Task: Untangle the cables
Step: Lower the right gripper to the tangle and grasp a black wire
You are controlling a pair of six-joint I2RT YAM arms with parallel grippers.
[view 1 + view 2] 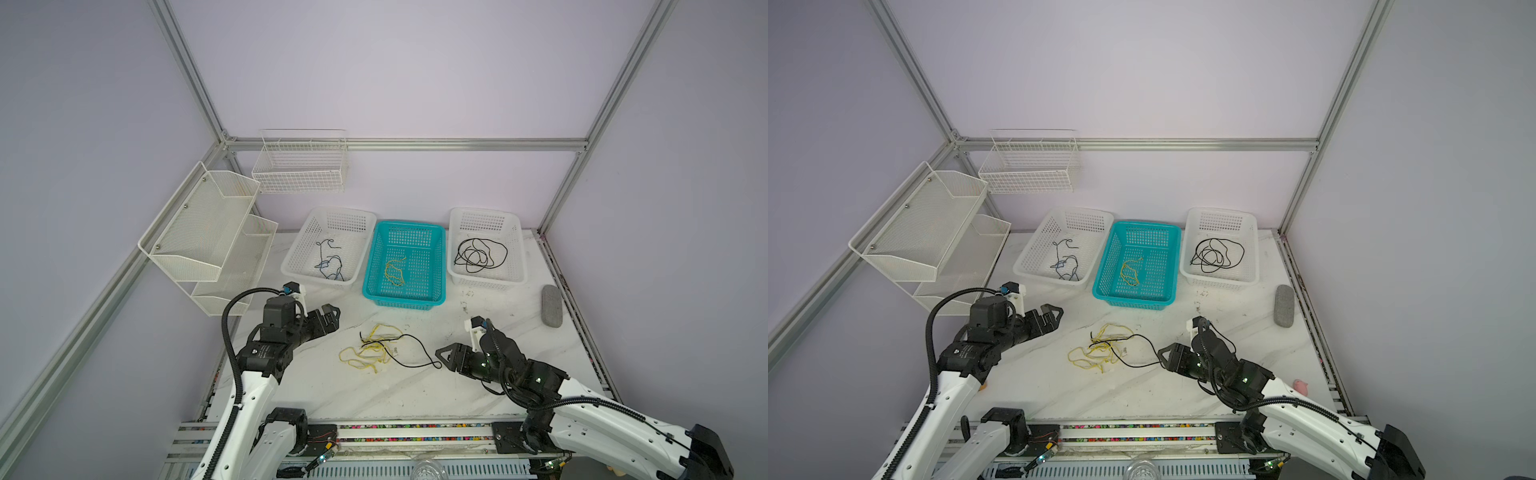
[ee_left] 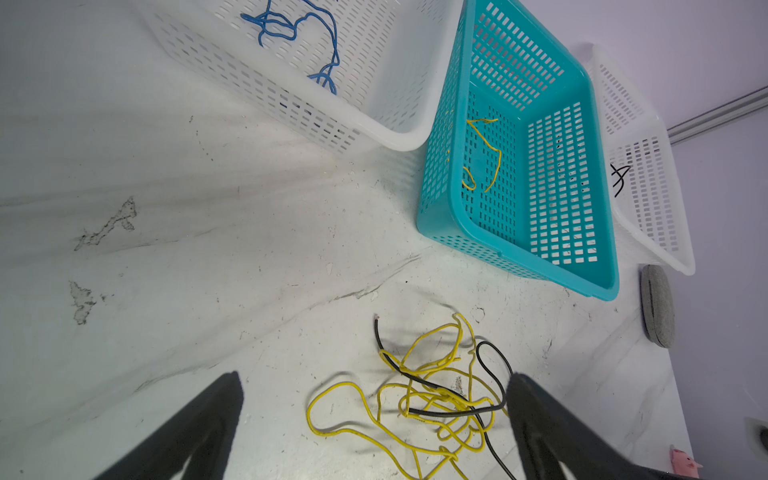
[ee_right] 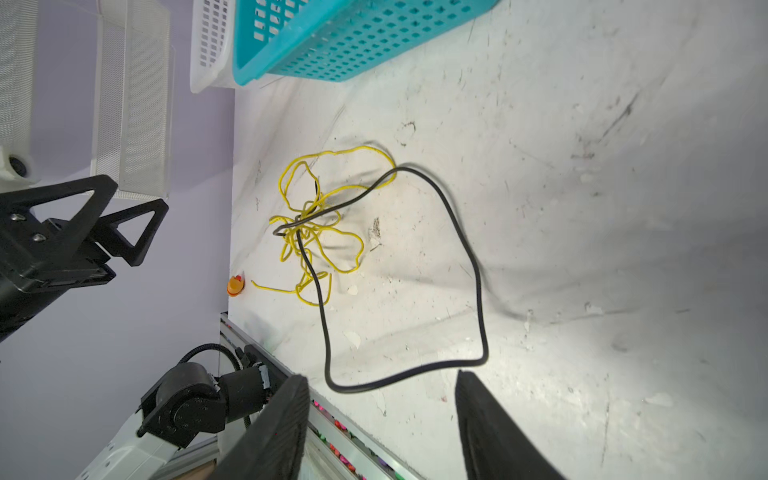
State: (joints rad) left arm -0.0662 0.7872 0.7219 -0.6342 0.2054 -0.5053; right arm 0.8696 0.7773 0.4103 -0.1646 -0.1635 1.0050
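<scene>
In both top views a loose knot of yellow cables (image 1: 365, 353) lies mid-tabletop (image 1: 332, 395), with one black cable (image 3: 478, 278) threaded through it; the black cable's long run leaves the knot toward 3 o'clock and doubles back in a wide loop. Your right claw (image 1: 444, 358) sits at that 3 o'clock end, fingers parted and holding nothing; in the right wrist view the far bend of the loop lies just in front of its fingertips. Your left claw (image 1: 333, 318) hovers at about 10 o'clock from the knot, spread fully wide and empty, near the yellow strands but clear of them. Your right arm is therefore the nearer one to the black loop; a pull toward 3 o'clock would, I judge, draw the black cable along its own length out of the yellow; your left claw looks placed to pin the yellow mass.
</scene>
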